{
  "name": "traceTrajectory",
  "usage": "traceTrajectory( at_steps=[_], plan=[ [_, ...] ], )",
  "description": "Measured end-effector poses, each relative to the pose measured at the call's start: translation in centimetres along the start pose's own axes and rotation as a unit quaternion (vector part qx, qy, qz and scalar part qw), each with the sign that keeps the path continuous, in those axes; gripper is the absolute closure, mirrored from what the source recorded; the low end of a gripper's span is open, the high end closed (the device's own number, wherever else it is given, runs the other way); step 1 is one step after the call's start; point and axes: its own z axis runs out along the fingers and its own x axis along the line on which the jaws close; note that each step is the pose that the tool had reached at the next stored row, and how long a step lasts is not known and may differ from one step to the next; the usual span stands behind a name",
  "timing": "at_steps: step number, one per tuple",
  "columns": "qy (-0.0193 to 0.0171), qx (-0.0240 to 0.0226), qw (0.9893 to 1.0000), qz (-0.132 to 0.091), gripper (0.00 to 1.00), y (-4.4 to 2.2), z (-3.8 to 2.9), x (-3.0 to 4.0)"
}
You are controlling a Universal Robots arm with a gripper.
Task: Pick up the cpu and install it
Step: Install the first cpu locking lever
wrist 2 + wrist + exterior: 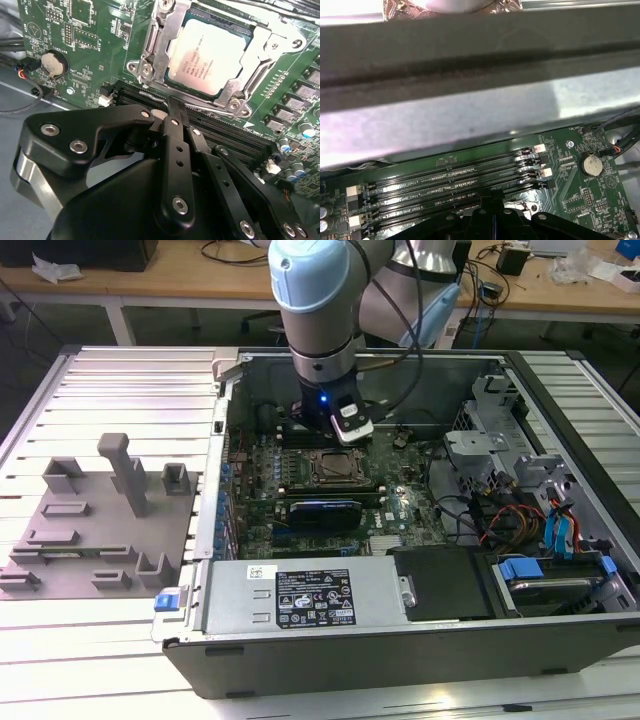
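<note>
We've got the gripper point(172, 107) hanging empty inside the computer case point(420, 650), fingers pinched together on nothing, tips low over the memory slots point(450, 182), and the cpu point(209, 57) sits just ahead of those tips, already lying in its socket frame point(150, 50). To do this well, we reckon it should lie flat and square. It shows a silvery-grey printed lid with a dark green rim.

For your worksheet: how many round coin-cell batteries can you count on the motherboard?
1. The coin-cell battery sits near the board's edge, apart from the cpu in its socket; others may be hidden.
</note>
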Motion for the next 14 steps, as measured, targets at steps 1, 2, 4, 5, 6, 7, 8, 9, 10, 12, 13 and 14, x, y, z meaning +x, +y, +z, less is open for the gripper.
traceTrajectory(
  at_steps=[1,2,4,5,6,7,8,9,10,12,13,14],
  plan=[
    [-0.0005,0.0004,1.0000,0.002,0.89,0.00,-0.01,0.09],
    [-0.0010,0.0007,1.0000,0.004,0.89,0.00,-0.02,0.17],
    [-0.0020,0.0013,1.0000,0.008,0.89,0.02,-0.01,0.34],
    [-0.0024,0.0016,0.9999,0.010,0.89,0.03,0.00,0.38],
    [-0.0027,0.0019,0.9999,0.011,0.89,0.05,0.02,0.43],
    [-0.0031,0.0022,0.9999,0.013,0.89,0.08,0.04,0.46],
    [-0.0038,0.0026,0.9999,0.016,0.89,0.11,0.10,0.49],
    [-0.0039,0.0026,0.9999,0.016,0.89,0.11,0.12,0.49],
    [-0.0044,0.0029,0.9999,0.016,0.89,0.11,0.16,0.49],
    [-0.0055,0.0046,0.9998,0.016,0.89,0.10,0.21,0.50],
    [-0.0057,0.0051,0.9998,0.016,0.89,0.09,0.22,0.51],
    [-0.0059,0.0057,0.9998,0.016,0.89,0.09,0.22,0.51]
  ],
)
